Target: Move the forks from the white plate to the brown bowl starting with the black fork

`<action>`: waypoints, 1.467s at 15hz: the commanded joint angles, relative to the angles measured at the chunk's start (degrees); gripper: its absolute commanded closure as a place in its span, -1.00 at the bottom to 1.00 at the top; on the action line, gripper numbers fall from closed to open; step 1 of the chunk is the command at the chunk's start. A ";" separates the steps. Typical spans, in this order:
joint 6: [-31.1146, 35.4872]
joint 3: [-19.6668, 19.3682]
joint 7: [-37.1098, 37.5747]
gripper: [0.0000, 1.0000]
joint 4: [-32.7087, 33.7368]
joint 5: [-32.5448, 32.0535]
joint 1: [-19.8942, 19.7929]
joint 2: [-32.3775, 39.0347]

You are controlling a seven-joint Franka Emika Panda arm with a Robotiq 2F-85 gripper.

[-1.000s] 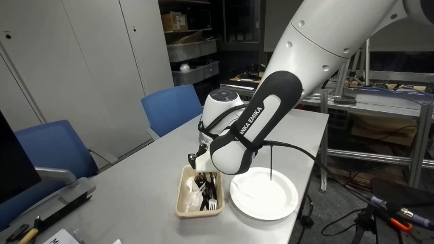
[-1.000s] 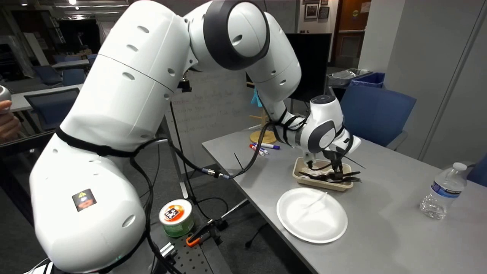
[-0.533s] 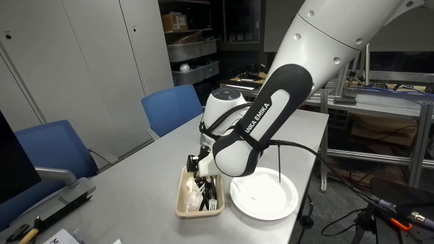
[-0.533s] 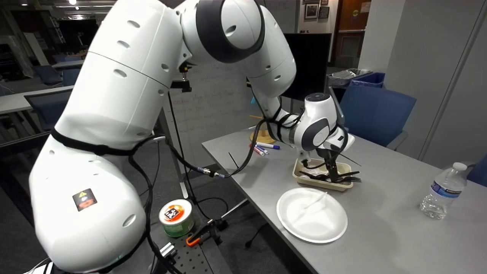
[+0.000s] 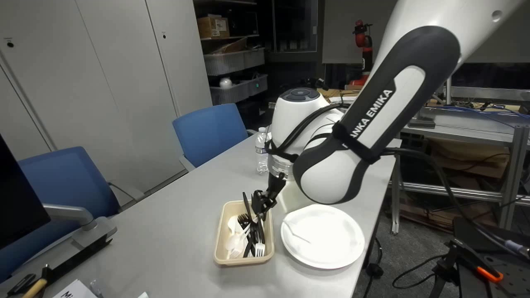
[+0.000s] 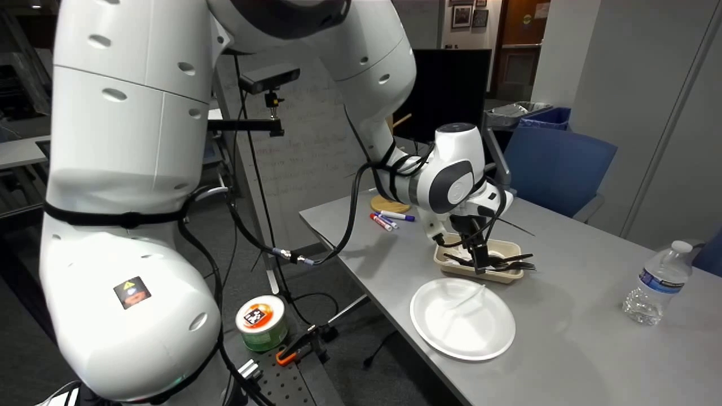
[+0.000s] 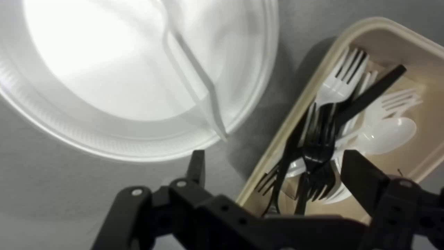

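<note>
The brown bowl, a tan rectangular tray, holds several black and white forks and other utensils. A black fork lies on top of the pile; which one is the task's black fork I cannot tell. Beside the bowl, the white plate carries one white utensil, its head end unclear. My gripper is open above the bowl's plate-side rim, one finger over the table gap and the other over the utensils. No utensil is held between the fingers. Both exterior views show the gripper low at the bowl, partly hiding its contents.
A water bottle stands on the table, behind the arm in an exterior view. Several markers lie near the table's edge. Black handles stick up past the bowl's rim. Blue chairs stand along the table.
The gripper has moved from the bowl's utensils toward the rim on the plate side. Black handles it hid before now show, lying in the bowl. The plate and its white utensil have not moved.
</note>
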 commanded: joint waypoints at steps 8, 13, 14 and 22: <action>-6.30 -1.01 -11.68 -1.00 -3.77 -9.03 -4.96 -0.66; -6.48 -1.35 -11.73 -1.00 -0.13 -10.11 -4.30 5.09; -6.56 -1.26 -11.94 -1.00 0.37 -9.98 -4.05 5.81; -6.68 -0.31 -13.16 -0.04 2.97 -8.37 -4.24 8.63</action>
